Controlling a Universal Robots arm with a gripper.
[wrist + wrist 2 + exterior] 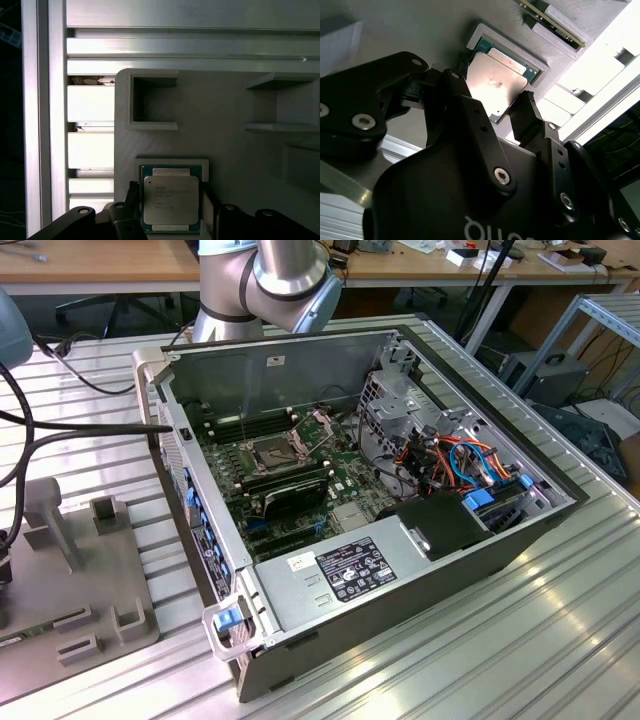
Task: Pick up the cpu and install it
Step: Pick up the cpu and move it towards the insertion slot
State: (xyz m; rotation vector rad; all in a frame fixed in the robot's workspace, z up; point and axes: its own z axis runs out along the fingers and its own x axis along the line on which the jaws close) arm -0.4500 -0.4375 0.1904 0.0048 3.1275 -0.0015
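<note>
Straddling the cpu [495,80] with the gripper [491,89], fingers [470,115] spread close beside opposite edges, placed for a sideways pinch. Lying flat in a recess of the grey holder [225,115], kept square for grasping. Farther off, leaving the socket [272,452] in the open computer case [300,360] seemingly unfilled.

In the exterior view the arm [265,280] rises at the far side of the scene, a silver tube ending in a rounded joint with a pale blue-grey cap. In both wrist views the black gripper [492,91] [168,200] reaches forward, its two jaws standing apart.
</note>
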